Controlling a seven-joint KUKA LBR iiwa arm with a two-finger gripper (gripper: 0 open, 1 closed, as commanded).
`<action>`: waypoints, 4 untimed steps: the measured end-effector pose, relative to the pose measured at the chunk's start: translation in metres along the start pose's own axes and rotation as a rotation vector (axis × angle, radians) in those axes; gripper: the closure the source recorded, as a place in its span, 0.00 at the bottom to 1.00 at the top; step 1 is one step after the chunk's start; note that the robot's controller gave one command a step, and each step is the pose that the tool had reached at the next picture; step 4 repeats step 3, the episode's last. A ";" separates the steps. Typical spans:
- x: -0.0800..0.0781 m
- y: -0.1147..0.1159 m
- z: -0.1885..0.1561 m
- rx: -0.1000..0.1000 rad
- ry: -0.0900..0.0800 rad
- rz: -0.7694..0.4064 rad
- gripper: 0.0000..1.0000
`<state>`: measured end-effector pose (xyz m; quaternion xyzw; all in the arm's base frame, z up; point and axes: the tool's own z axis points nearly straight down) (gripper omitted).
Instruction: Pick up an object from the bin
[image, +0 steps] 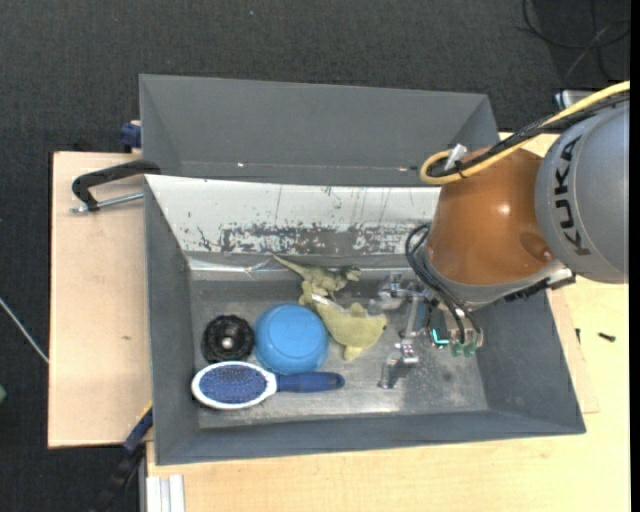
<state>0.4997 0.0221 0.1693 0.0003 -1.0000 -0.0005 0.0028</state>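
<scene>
1. Camera view: the grey metal bin holds a few loose things along its floor. The end effector hangs low over the bare floor in the right half, under the arm's orange cover. I cannot tell whether it is released or clenched, and nothing shows inside it.
2. The nearest thing is a yellow-green soft toy, dinosaur-like, just beside the end effector on the side toward the bin's left wall. Its long axis runs slantwise from the far wall down toward the bin's middle.
3. Farther toward the left wall lie a blue bowl, touching the toy, and a black round thing. A blue-handled brush lies along the near wall.
4. Judgement: a grasp of the toy calls for a short shift toward the left wall.
5. Writing: the grey arm link reads "KUKA"; no label can be read on the things.
</scene>
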 end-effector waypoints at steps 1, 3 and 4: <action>-0.026 0.030 0.070 -0.001 -0.007 0.387 0.00; -0.035 0.029 -0.092 -0.004 -0.017 0.347 1.00; -0.035 0.029 -0.092 -0.004 -0.017 0.347 1.00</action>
